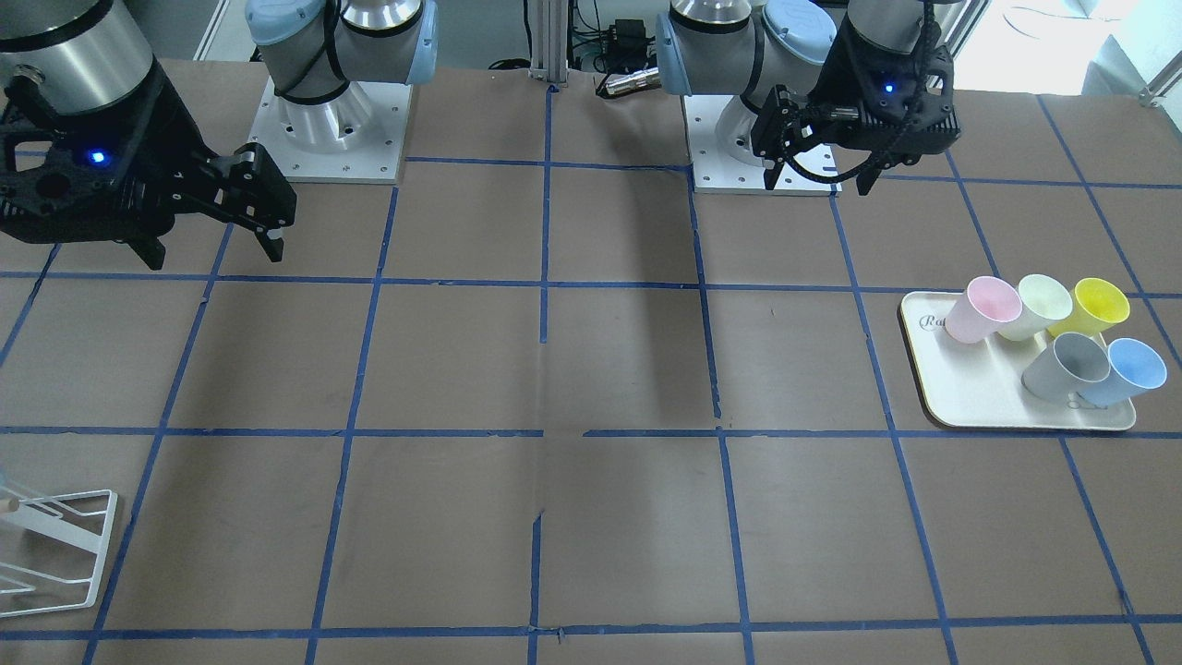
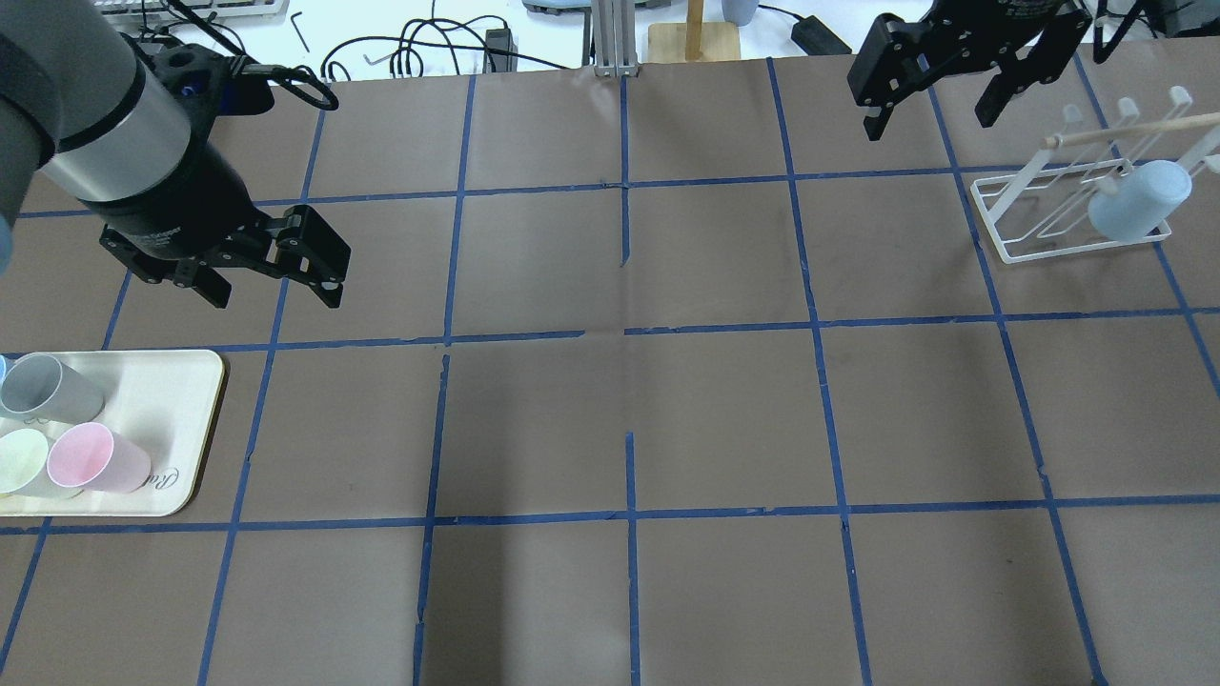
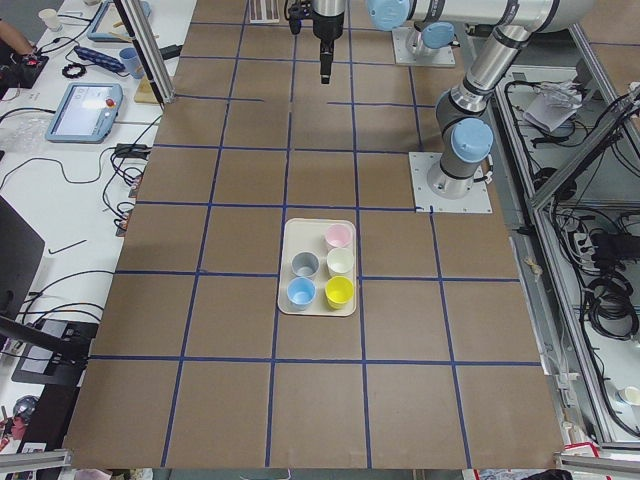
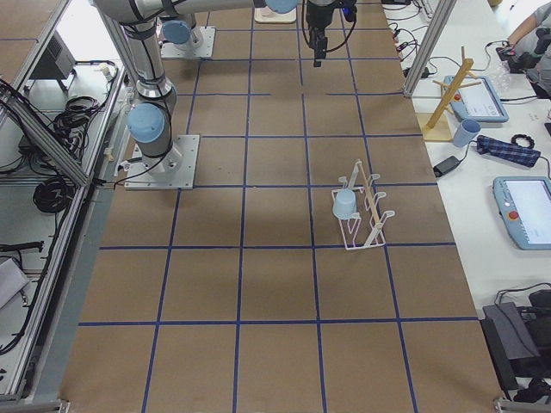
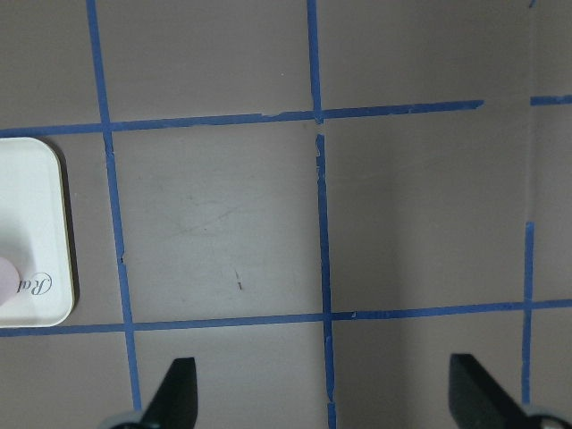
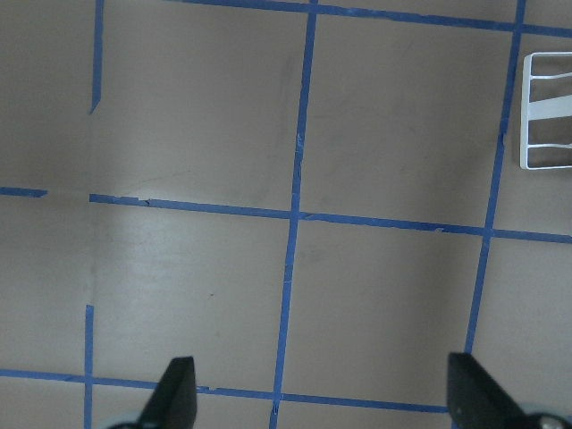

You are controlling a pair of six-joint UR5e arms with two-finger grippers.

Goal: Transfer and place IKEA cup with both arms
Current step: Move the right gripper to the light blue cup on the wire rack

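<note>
Brown board, ruled into squares by blue tape, covers the table [image 1: 628, 369] at which two silver-grey arms are seen hanging above the surface. The left gripper [image 1: 820, 185] is held over bare board on the left side, its fingers spread wide with nothing between them. The right gripper [image 2: 929, 124] is poised likewise at the far right, fingers wide apart and empty.

A white wire rack [image 2: 1067, 205] is set on the right side, just beside the right gripper; one light-blue cup [image 2: 1139, 198] is already hung on it, mouth down. A cream tray [image 1: 979, 402] lies well apart from it at the left edge, and five cups are gathered on it. The blue cup [image 1: 1128, 369], judged to be the one due for transfer, is found at the tray's outer corner, standing upright just beside the grey cup [image 1: 1067, 365]; pink [image 1: 983, 309], pale green [image 1: 1039, 305] and yellow [image 1: 1097, 307] cups are lined up behind.

No cup is held, so the pick-up is judged to be the step in hand. It would be done well if the left gripper were brought over the tray's outer corner and lowered with its fingers astride the blue wall only, clear of the grey neighbour. Part of the cup should be left free so that it can be taken over by the right gripper near the table's middle.
</note>
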